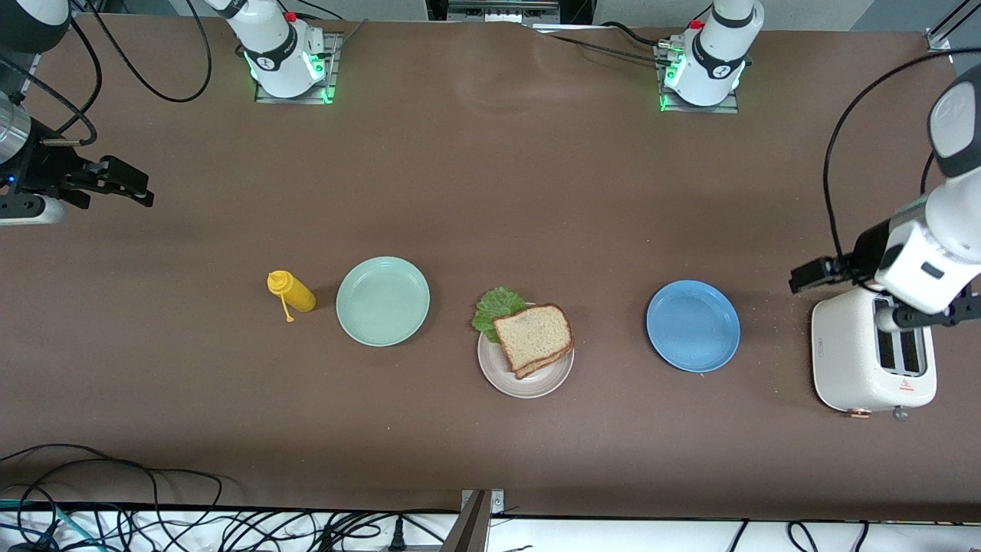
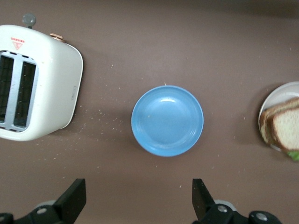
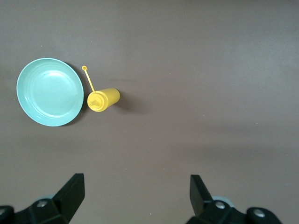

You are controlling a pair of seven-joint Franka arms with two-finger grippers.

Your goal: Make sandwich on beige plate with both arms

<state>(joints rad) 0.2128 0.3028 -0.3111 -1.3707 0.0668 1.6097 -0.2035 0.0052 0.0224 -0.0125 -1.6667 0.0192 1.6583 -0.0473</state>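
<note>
Front view: the left end effector (image 1: 881, 295), jaws apart and empty, hangs over the toaster (image 1: 874, 356); the right end effector (image 1: 115, 184), also apart, hangs over bare table (image 1: 490, 176). The sandwich (image 1: 533, 337) sits on the beige plate (image 1: 510, 379), lettuce (image 1: 494, 307) poking out at 11 o'clock. Assembly looks finished; the right arm waits while the left moves, and nothing more seems needed.

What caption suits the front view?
Finished sandwich on beige plate; left gripper above toaster, right gripper parked aside.
</note>
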